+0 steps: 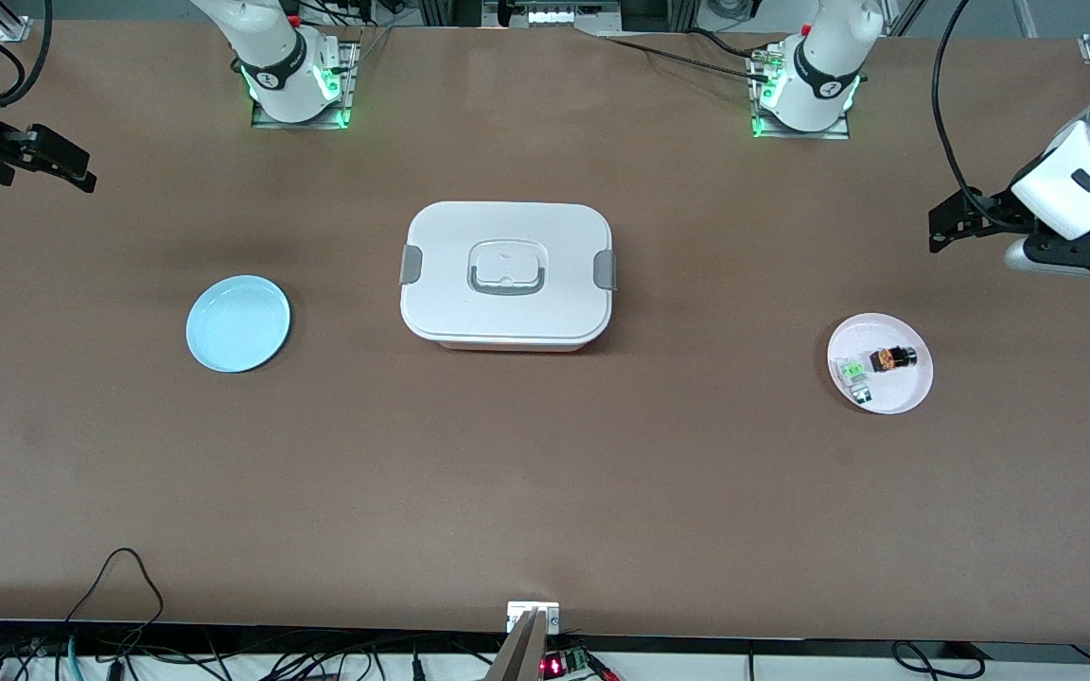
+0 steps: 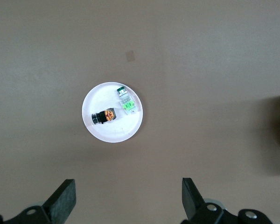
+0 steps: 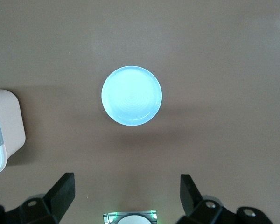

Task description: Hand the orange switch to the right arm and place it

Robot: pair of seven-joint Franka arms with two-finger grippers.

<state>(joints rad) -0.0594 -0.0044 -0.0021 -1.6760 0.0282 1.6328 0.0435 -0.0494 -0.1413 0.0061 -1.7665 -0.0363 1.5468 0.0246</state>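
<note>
Orange switch: we see the orange switch (image 1: 892, 359) lying on its side on the pink plate (image 1: 915, 388), in the right middle of the front view, toward the left arm's end of the table.
Neighbour: the green-and-white component (image 1: 853, 375) lies just beside it on the same plate, apart from it, lower in the front view and so nearer the front camera.
Long axis: in the front view we read the switch's length as running nearly level across the frame, tilted slightly; in the left wrist view the switch (image 2: 105, 116) lies the same way, across the line of approach.
Left gripper: the left gripper (image 1: 957, 225) hangs at the right edge of the front view, above the plate in the frame and over bare table; its fingers (image 2: 63, 199) stand wide apart and hold nothing.
Direction: we judge the switch lies down-frame of this gripper, so the reach goes toward the front camera and downward.
Right gripper: the right gripper (image 1: 58, 159) waits at the upper left edge of the front view, wide open and empty, with the blue plate (image 3: 131, 95) below its camera.
Nearer arm: the left arm, clearly; the white lidded box (image 1: 507, 274) sits mid-table between the two plates.
Risk: we think wide fingers could nudge the green-and-white component.
</note>
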